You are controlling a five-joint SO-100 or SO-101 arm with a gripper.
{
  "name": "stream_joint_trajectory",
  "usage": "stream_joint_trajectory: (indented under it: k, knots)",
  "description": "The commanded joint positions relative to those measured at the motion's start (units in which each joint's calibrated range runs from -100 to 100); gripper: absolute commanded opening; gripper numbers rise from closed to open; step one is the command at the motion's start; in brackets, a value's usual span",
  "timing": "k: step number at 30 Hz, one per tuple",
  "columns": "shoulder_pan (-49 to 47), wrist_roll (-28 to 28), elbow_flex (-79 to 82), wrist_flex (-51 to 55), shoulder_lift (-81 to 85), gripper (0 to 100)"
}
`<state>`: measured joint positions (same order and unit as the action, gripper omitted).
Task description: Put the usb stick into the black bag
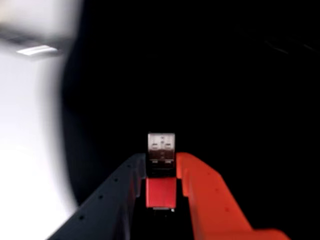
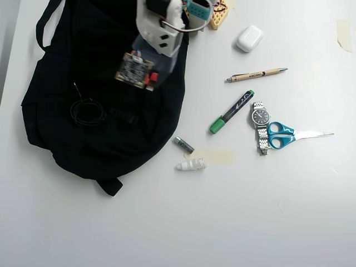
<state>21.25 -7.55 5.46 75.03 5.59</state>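
Note:
In the wrist view my gripper [image 1: 161,159] is shut on the usb stick [image 1: 161,192]. The stick's red body sits between the black finger [image 1: 117,192] and the orange finger [image 1: 205,190], and its silver end points away from the camera. Behind it the black bag [image 1: 225,75] fills most of the picture. In the overhead view the black bag [image 2: 67,122] lies at the upper left, with a coiled cord [image 2: 86,111] and a buckle [image 2: 125,117] on top. My arm [image 2: 158,28] hangs over the bag's upper right part. Its wrist hides the fingers and the stick there.
On the white table right of the bag lie a grey battery [image 2: 183,144], a white ribbed piece [image 2: 191,164], a green marker [image 2: 231,112], a pen [image 2: 256,74], a watch [image 2: 260,127], blue scissors [image 2: 289,134] and a white case [image 2: 248,38].

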Motion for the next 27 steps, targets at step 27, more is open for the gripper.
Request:
stream_joint_trajectory:
  k: [27]
  knots:
    - [-21.55, 8.65, 90.95, -6.9, 94.08, 2]
